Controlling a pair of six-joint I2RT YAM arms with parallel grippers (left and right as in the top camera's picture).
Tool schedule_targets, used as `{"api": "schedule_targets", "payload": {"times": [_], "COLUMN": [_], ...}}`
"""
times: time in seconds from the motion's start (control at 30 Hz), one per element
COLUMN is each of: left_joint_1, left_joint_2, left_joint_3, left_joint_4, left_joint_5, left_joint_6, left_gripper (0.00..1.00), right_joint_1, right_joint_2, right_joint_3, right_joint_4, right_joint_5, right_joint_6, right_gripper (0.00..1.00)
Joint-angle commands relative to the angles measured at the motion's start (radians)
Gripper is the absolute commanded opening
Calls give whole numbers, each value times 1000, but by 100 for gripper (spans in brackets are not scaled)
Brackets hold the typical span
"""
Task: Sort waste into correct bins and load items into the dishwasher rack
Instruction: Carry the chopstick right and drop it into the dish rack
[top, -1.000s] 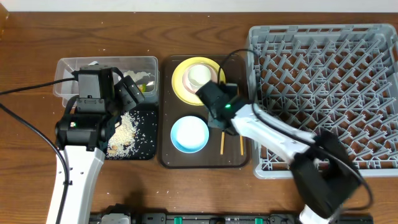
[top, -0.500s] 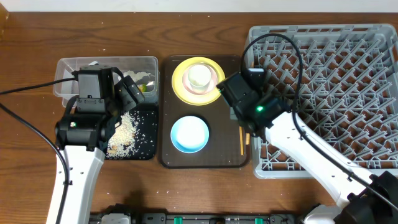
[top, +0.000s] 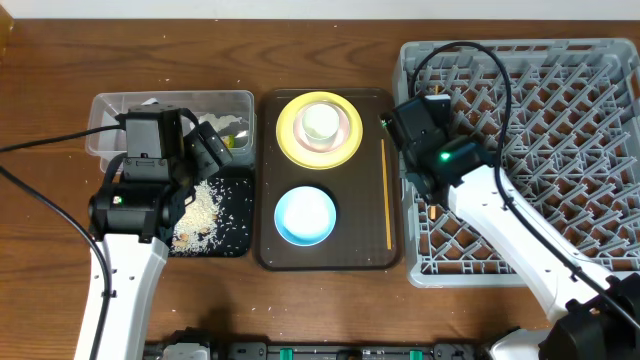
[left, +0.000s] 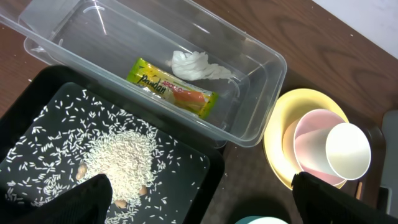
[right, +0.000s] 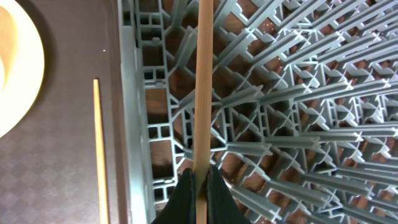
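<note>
My right gripper (right: 200, 186) is shut on one wooden chopstick (right: 203, 93), held over the left edge of the grey dishwasher rack (right: 280, 93). The other chopstick (top: 386, 195) lies on the brown tray (top: 365, 255). The yellow plate (top: 288, 150) carries the pink bowl (left: 308, 134) with the white cup (top: 320, 122) inside it. Nearer me sits the blue bowl (top: 304, 215). My left gripper (left: 205, 208) hangs open above the black tray (left: 208, 177), which holds rice (left: 118, 155). Tissue (left: 196, 65) and wrapper (left: 173, 87) lie in the clear tub (left: 264, 59).
The rack (top: 540, 120) fills the right side of the table, its upright pegs close under the held chopstick. The clear tub (top: 100, 135) and black tray (top: 240, 235) stand left of the brown tray. A black cable (top: 40, 145) runs across the left of the table.
My right arm has moved right, from over the brown tray to the rack's left edge, taking one chopstick with it. The other chopstick stays on the tray. My left arm is still.
</note>
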Motion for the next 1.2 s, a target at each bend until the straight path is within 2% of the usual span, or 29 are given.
{"api": "schedule_targets", "payload": {"times": [0.0, 0.33, 0.5, 0.67, 0.8, 1.17], "left_joint_1": [4, 4, 4, 4, 4, 4], "left_joint_2": [-4, -4, -4, -4, -4, -4], "left_joint_3": [13, 13, 13, 13, 13, 13], "left_joint_4": [0, 0, 0, 0, 0, 0], "left_joint_5": [-5, -5, -5, -5, -5, -5], "left_joint_6": [6, 6, 6, 6, 6, 6], "left_gripper": [95, 95, 95, 95, 95, 95], "right_joint_1": [-24, -27, -27, -27, -27, -26], "right_joint_2": [-2, 37, 42, 42, 42, 42], "right_joint_3": [-5, -5, -5, -5, -5, -5], "right_joint_4": [13, 43, 47, 47, 47, 139], "right_joint_5": [-21, -34, -34, -34, -42, -316], "right_joint_6": [-55, -69, -69, -69, -68, -35], "right_gripper": [1, 2, 6, 24, 28, 29]}}
